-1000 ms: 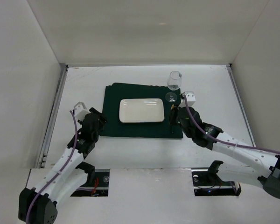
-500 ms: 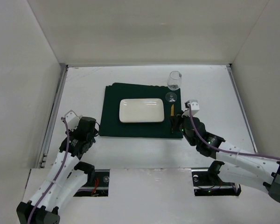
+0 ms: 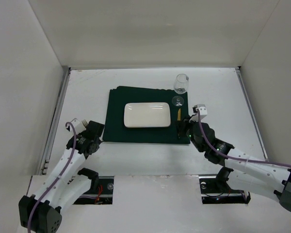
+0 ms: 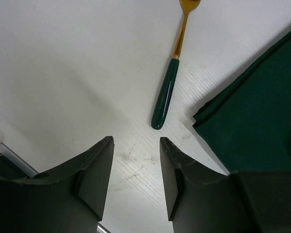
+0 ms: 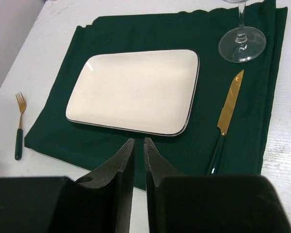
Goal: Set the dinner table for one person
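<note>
The white dinner table [image 3: 87, 87] holds a dark green placemat [image 3: 116, 97] with a cream rectangular plate [image 3: 146, 114] on it. A gold knife with a green handle [image 3: 179, 116] lies on the mat right of the plate, below a wine glass [image 3: 181, 83]. A gold fork with a green handle [image 4: 169, 82] lies on the bare table left of the mat and also shows in the right wrist view [image 5: 18, 128]. My left gripper [image 4: 136, 145] is open and empty, just short of the fork's handle end. My right gripper [image 5: 139, 141] is shut and empty over the mat's near edge.
Thin metal rails run along the table's left [image 3: 56, 121] and right [image 3: 247, 107] sides. White walls enclose the table at the back and sides. The mat's near left corner [image 4: 252, 111] lies just right of my left fingers.
My left arm has drawn back toward the near left edge, away from the mat. My right gripper has pulled back off the knife, which now lies uncovered on the mat.
</note>
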Robot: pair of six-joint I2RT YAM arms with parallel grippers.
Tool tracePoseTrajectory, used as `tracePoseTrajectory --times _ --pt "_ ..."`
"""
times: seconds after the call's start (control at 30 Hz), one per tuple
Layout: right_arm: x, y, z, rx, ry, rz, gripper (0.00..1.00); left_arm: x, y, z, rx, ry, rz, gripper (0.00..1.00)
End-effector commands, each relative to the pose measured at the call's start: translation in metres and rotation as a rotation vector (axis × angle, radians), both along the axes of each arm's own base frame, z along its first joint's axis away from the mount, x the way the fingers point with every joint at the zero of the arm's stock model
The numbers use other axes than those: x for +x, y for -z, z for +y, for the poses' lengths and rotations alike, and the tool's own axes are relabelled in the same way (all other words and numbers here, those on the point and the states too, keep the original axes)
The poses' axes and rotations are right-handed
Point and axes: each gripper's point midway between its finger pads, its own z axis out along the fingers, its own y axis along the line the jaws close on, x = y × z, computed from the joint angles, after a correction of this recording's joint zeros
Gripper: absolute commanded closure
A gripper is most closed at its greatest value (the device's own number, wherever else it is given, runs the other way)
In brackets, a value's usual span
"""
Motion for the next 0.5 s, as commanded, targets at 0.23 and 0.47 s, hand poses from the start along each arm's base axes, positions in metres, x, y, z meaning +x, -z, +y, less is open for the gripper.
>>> tracePoseTrajectory --times 0.23,0.47 --pt "0.007 -0.001 0.017 0.014 -0.033 0.006 0.82 0.026 0.033 -0.011 -0.005 0.057 0.052 0.61" --pt "0.005 -0.004 0.019 0.027 -0.038 -0.005 0.82 0.025 0.053 -0.003 -0.011 0.027 0.090 0.66"
